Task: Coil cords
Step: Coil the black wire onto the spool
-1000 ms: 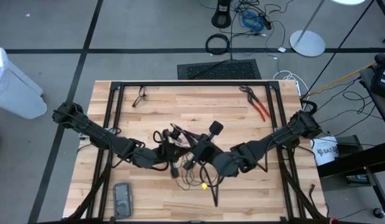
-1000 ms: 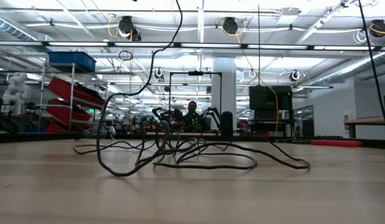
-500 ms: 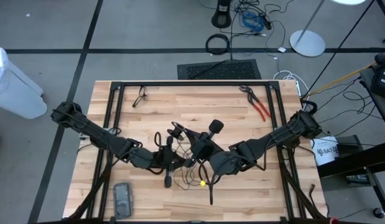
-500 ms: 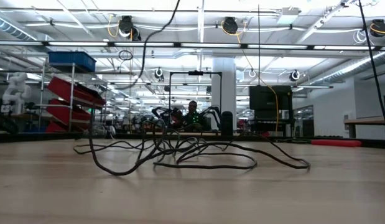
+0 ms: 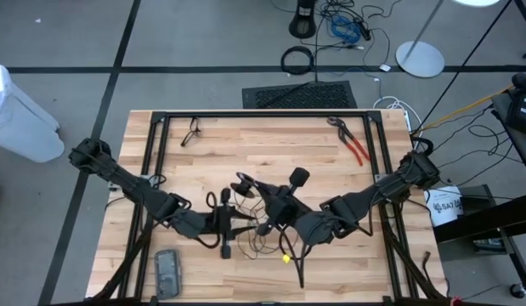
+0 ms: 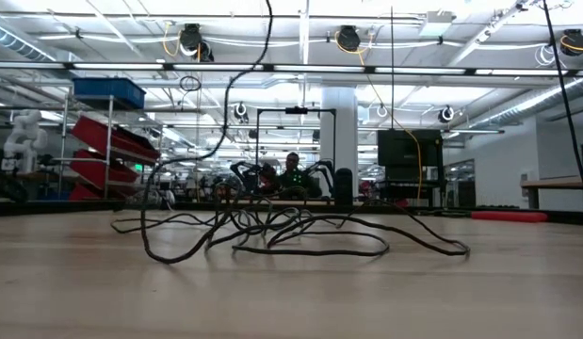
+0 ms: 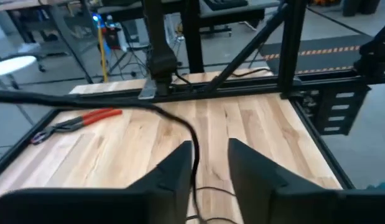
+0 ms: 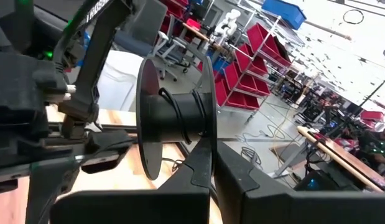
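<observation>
On the spool (image 8: 173, 118), black cord (image 8: 180, 115) is wound.

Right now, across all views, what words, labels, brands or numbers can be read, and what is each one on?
"SAT": on the white bucket on the floor beside the table's right edge; the letters after it are too blurred to read.
"TROSSEN", probably: on the left arm's black link, in white letters partly cut off.
No other text is readable: the red-handled pliers and the grey device on the table show no legible marking, and anything in the room behind is too small.
</observation>
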Motion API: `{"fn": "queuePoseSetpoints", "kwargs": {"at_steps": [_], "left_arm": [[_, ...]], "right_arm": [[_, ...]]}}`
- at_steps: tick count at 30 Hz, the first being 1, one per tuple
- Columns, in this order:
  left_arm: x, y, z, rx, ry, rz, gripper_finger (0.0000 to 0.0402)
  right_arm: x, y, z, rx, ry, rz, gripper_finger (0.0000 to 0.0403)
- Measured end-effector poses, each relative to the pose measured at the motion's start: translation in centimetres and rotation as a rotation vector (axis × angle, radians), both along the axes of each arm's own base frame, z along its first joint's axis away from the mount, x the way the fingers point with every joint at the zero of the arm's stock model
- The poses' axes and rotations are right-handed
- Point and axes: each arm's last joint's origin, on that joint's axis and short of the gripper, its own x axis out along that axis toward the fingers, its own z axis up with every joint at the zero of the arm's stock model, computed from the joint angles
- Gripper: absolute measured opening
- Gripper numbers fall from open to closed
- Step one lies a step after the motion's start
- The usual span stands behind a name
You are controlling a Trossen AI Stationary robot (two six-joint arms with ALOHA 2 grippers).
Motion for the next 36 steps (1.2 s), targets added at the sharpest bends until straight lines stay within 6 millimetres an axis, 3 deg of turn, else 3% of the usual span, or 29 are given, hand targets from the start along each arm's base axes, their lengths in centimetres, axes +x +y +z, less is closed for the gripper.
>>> {"fn": "queuePoseSetpoints", "kwargs": {"at_steps": [9,19,36], "left_arm": [[-1.1,-1.4,0.1,0.033,-0.033,0.104,0.0178],[-2.7,-2.4,0.6,0.093,-0.114,0.404,0.018],[-2.7,-2.5,1.5,0.011,-0.184,0.415,0.018]], "right_arm": [[-1.1,0.4,1.0,0.006,-0.019,0.02,0.0],[-1.5,0.7,1.3,0.008,-0.024,0.028,0.0],[-1.5,0.7,1.3,0.011,-0.027,0.026,0.0]]}}
